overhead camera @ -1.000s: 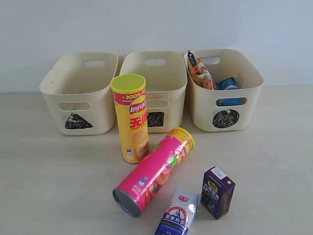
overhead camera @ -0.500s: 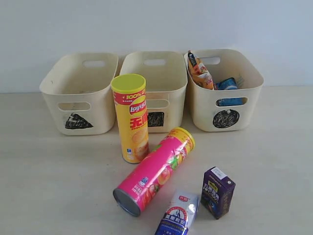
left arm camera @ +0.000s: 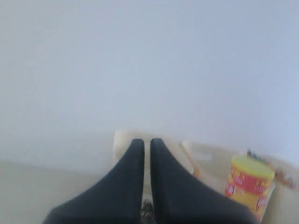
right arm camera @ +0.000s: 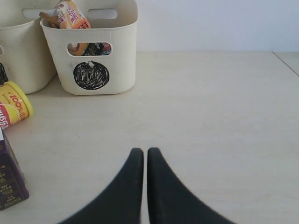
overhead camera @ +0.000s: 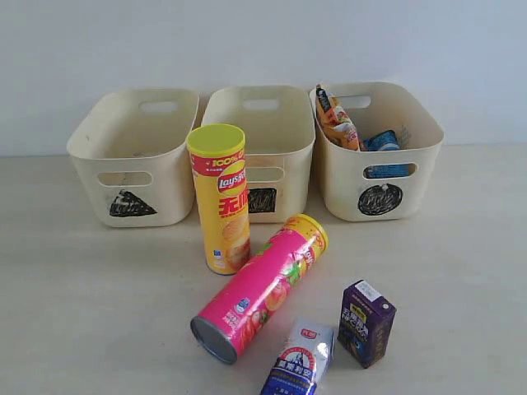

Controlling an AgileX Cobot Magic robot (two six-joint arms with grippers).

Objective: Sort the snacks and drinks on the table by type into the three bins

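Lab setup, pale table (overhead camera: 82, 313), blank wall (overhead camera: 247, 41)

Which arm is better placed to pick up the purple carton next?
Right, probably. The purple carton stands right of centre on the table, and the right wrist view shows it at the left edge. The left claw faces the wall and sees the yellow tube, not the carton.

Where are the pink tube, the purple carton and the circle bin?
pink tube (overhead camera: 259, 288), exterior view, middle of its side.
purple carton (overhead camera: 366, 325), exterior view, its front face.
circle bin (overhead camera: 339, 191), exterior view, bare part of its front wall.
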